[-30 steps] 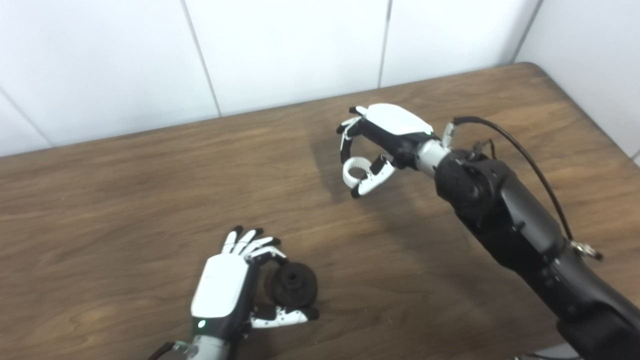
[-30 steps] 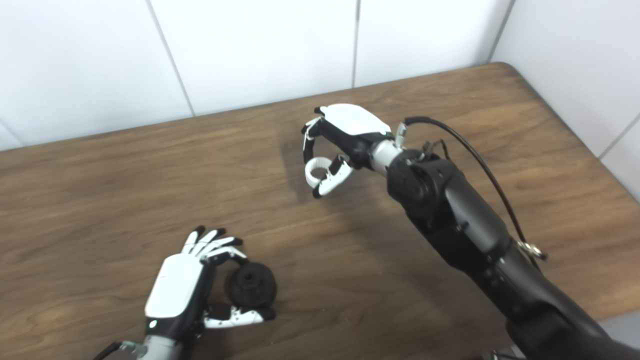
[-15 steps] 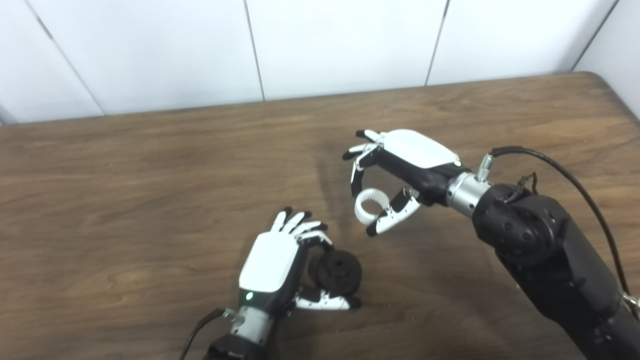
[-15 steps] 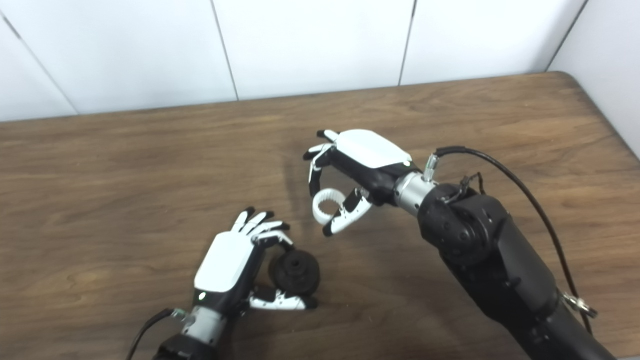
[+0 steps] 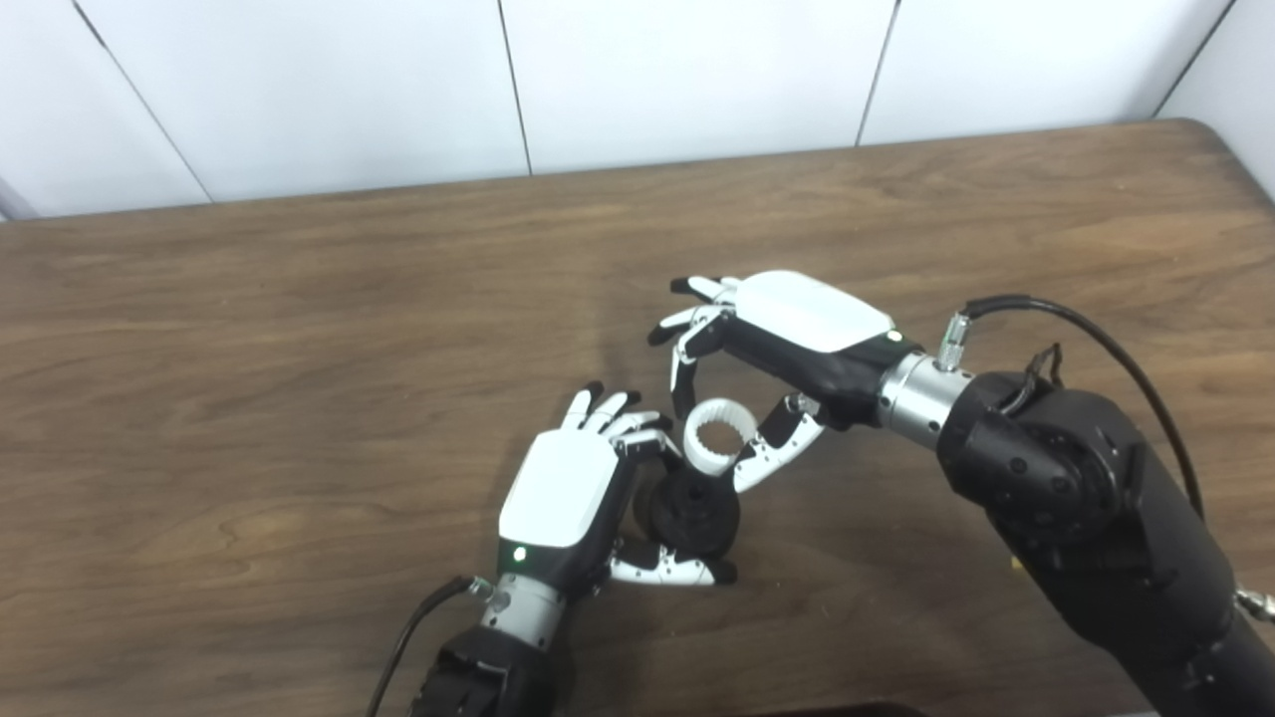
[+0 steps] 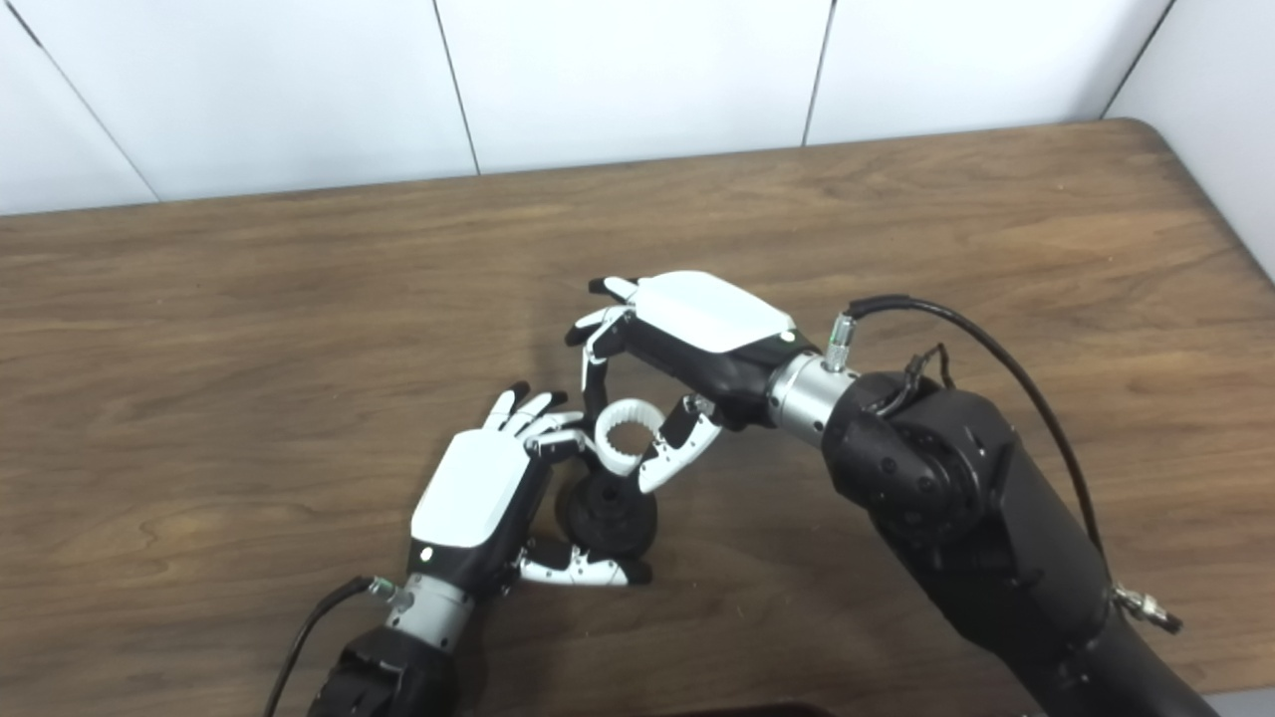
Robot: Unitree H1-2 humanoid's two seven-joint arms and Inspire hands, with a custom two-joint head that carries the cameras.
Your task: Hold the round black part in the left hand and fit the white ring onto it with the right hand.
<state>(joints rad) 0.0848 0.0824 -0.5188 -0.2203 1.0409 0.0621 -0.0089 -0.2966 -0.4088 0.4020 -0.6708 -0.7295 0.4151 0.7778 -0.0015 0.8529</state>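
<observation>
Left robot hand (image 5: 560,490) is closed around the round black part (image 5: 694,512), thumb under it on the near side and fingers (image 5: 610,410) curled over the far side. The part sits low over the wooden surface (image 5: 249,349), near the middle front; cannot tell if it touches the wood. Its open face with the raised hub points up and toward the right arm.

Right robot hand (image 5: 787,334) is pinching the white ring (image 5: 719,447) between thumb (image 5: 772,458) and a fingertip; the other fingers are spread out above. The ring has teeth round its inner edge, and its opening faces roughly up toward the cameras. It hangs just above and slightly behind the black part, at the part's upper rim. From the left eye view the ring's lower edge overlaps the part's top edge; cannot tell whether they actually touch. The ring is not seated on the hub.

The fingertips of the 2 hands are very close together at the ring; the left fingers sit just beside the ring's left edge.

The right forearm (image 6: 956,518) comes in from the lower right, with a black cable (image 6: 996,368) looping off the wrist. The left wrist comes in from the bottom edge, with a cable (image 6: 309,627) trailing to the left.

White wall panels (image 5: 697,70) stand behind the surface's far edge.
</observation>
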